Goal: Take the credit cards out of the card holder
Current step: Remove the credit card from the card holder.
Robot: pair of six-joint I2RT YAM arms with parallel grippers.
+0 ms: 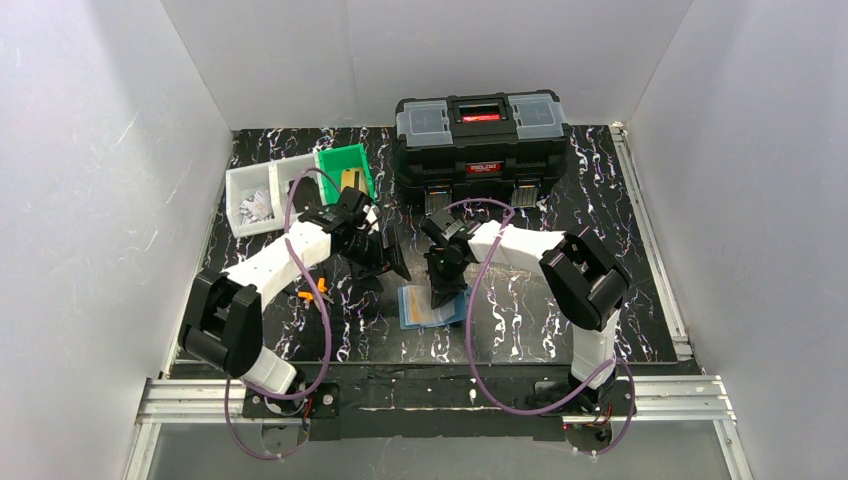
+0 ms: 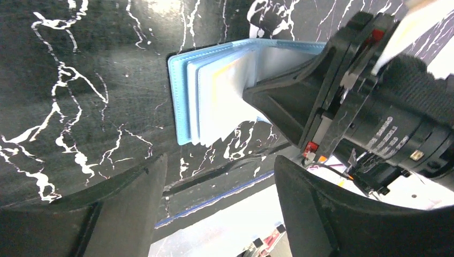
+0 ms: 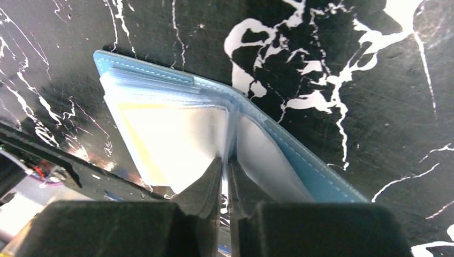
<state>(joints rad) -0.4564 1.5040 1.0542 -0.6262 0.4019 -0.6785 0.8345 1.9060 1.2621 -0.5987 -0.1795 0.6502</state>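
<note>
the open blue card holder [image 1: 428, 308] lies flat on the black marbled table [image 1: 610, 190] between the arms, the right gripper [image 3: 226, 160] pinching one clear sleeve [image 3: 229, 140] near its fold, beside a pocketed yellow-tinted card [image 3: 140, 143], while the left gripper [image 2: 217, 171] hovers just beside it, fingers spread.

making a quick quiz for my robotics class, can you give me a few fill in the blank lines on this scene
1. The right tool pinches a clear sleeve of the card holder, whose cover is light ____.
2. The left tool stands ____, with nothing between its fingers.
3. The bin nearest the black toolbox is ____.

Missing words: blue; open; green
</note>
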